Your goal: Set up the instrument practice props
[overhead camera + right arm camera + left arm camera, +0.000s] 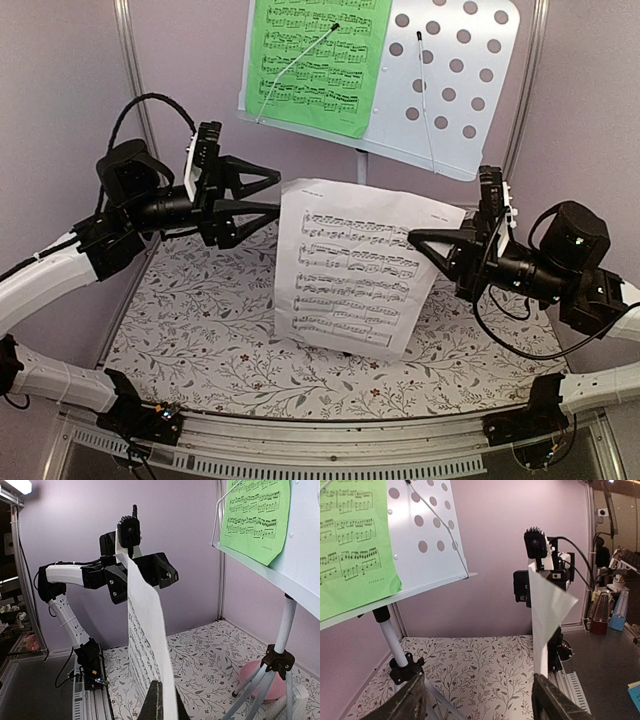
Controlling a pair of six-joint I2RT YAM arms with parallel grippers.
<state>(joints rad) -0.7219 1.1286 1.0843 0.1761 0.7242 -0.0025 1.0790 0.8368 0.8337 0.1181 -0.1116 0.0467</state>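
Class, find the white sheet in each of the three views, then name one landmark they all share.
Top external: white sheet upright at centre, printed side facing the camera.
Left wrist: right of centre, edge-on.
Right wrist: centre, edge-on, running down to the bottom edge.
Shared landmark: green sheet on the stand.

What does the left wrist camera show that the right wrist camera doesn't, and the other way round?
Only the left wrist view: the right arm front-on, the music stand's perforated desk, and a cluttered bench far right. Only the right wrist view: the left arm, the pink plate behind the tripod legs, and printed staves on the white music sheet. Both: that sheet edge-on, the green music sheet on the stand, and the floral table cover.
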